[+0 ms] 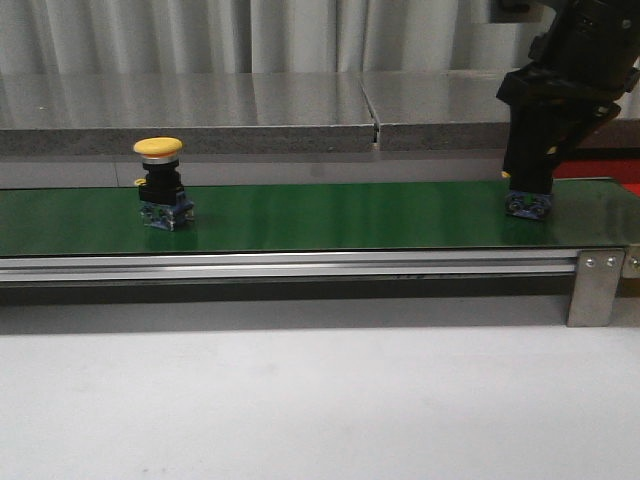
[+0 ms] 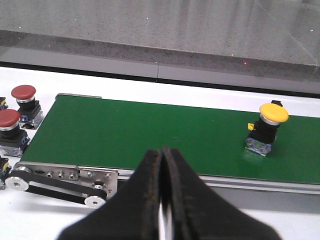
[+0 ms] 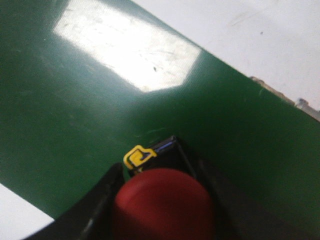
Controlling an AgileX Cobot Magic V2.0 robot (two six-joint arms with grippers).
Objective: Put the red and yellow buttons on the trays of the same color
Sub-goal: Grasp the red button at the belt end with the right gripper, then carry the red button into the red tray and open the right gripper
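A red button (image 3: 162, 202) stands on the green belt, its blue base (image 1: 527, 206) showing under my right gripper (image 1: 528, 185). The right gripper (image 3: 160, 175) is closing on the red button, one finger on each side of the cap. A yellow button (image 1: 160, 185) stands upright on the belt far to the left, also seen as the yellow button (image 2: 267, 127) in the left wrist view. My left gripper (image 2: 162, 150) is shut and empty, hovering short of the belt's near edge. A sliver of the red tray (image 1: 622, 166) shows behind the belt's right end. No yellow tray is in view.
The green belt (image 1: 330, 215) runs across the table on an aluminium frame (image 1: 300, 266) with a bracket (image 1: 597, 287) at its right end. Two more red buttons (image 2: 23, 97) (image 2: 9, 125) stand off the belt's end. A grey ledge (image 1: 250, 110) runs behind.
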